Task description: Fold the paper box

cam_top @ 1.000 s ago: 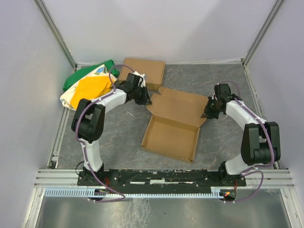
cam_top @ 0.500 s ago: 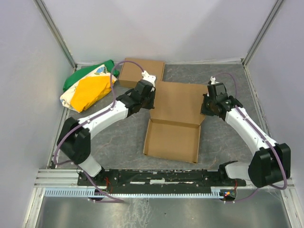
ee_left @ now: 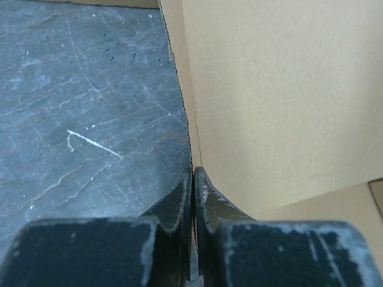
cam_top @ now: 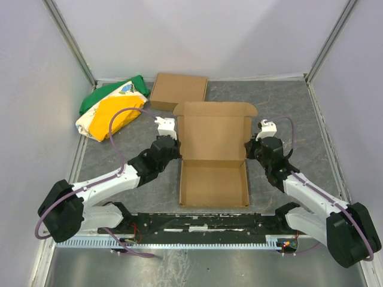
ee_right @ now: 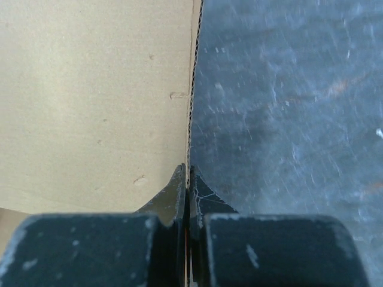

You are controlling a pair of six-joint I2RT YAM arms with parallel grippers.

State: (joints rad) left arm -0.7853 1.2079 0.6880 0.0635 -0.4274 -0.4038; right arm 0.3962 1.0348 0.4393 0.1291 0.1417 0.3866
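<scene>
We find the left gripper [ee_left: 192, 174] pressed together on the left edge of the paper box [cam_top: 214, 179] lid, and the right gripper [ee_right: 187, 172] likewise pinching the right edge. Within the last second the box has been swung from a skewed lie to sit square between them, with its lid raised. We judge closing comes next. Its tray holds nothing. The ready-made box [cam_top: 178, 91] behind is shut, contents unseen.

Matt brown corrugated cardboard on the paper box [cam_top: 214, 182], fluted edge showing; under it, the table [cam_top: 287, 107] is grey, marbled, scratched, faintly sheeny.
</scene>
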